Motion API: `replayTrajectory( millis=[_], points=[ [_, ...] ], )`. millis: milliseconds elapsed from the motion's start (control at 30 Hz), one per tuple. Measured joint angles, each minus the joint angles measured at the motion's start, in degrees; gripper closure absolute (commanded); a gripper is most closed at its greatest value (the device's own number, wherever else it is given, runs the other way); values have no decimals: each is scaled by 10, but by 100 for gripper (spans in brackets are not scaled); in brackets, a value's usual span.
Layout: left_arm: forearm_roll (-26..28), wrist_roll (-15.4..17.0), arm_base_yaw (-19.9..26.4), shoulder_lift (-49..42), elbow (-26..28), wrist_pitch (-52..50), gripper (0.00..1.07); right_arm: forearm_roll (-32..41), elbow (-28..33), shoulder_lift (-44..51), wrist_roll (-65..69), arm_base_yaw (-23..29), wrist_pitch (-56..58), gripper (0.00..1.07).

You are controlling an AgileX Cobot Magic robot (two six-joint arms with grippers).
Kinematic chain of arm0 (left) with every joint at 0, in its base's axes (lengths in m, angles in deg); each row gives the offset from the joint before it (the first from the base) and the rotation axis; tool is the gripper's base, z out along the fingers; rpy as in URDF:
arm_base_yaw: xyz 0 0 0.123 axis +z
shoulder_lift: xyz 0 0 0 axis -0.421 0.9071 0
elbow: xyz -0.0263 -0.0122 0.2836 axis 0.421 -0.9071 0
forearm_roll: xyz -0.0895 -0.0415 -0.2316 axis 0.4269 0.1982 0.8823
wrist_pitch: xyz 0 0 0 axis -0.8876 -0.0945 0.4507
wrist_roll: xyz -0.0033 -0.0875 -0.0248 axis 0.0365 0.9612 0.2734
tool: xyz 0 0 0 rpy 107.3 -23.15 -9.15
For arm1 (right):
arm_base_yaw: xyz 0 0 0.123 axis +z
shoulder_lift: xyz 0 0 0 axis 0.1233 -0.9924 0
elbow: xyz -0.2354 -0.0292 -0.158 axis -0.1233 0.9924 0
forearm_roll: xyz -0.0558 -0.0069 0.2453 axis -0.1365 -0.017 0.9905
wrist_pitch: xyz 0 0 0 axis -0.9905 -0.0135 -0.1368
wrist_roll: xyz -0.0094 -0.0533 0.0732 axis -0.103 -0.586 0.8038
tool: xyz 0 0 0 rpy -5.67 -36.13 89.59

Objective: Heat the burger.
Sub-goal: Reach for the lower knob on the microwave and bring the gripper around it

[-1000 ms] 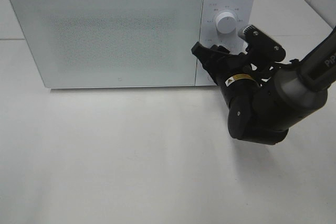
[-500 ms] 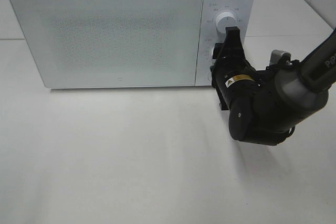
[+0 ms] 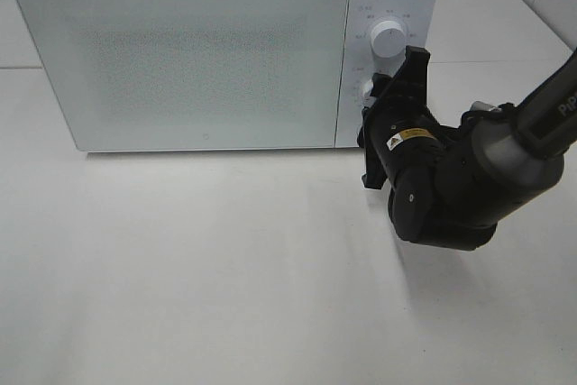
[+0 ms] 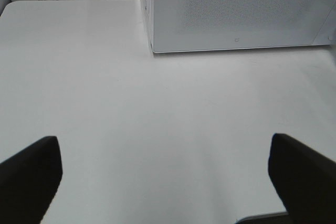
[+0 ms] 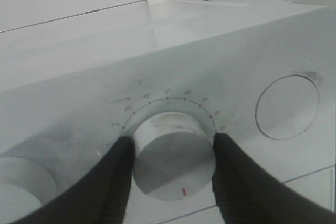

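Observation:
The burger is out of view; no view shows it. The white microwave (image 3: 180, 51) stands at the back of the table with its door closed. My right gripper (image 3: 379, 101) is at the control panel. In the right wrist view its two dark fingers (image 5: 118, 182) press both sides of the white lower dial (image 5: 170, 163), which has numbers around it and a red mark. The gripper (image 5: 170, 174) is shut on that dial. My left gripper (image 4: 163, 177) is open and empty above the bare table in front of the microwave (image 4: 236, 9).
A second white dial (image 3: 388, 38) sits above the gripped one on the panel. A round button (image 5: 287, 107) sits beside the gripped dial. The white table (image 3: 225, 268) stretches in front of the microwave. The right arm's dark body (image 3: 451, 187) hangs at the right.
The right gripper has rolled at the wrist from lying sideways to standing upright, then tilted further, staying at the lower dial. The microwave door stays closed.

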Motion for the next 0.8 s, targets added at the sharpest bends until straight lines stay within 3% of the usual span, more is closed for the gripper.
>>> replayTrajectory(
  millis=[400, 600, 667, 767, 800],
  points=[
    [0, 0, 0, 0, 0, 0, 6, 2, 0, 0, -9, 0, 0, 93],
    [0, 0, 0, 0, 0, 0, 6, 18, -1, 0, -33, 2, 0, 75],
    [0, 0, 0, 0, 0, 0, 6, 26, -2, 0, -50, 3, 0, 62],
    [0, 0, 0, 0, 0, 0, 6, 30, -3, 0, -56, 3, 0, 58],
    [0, 0, 0, 0, 0, 0, 6, 37, -5, 0, -66, 6, 1, 52]
  ],
)
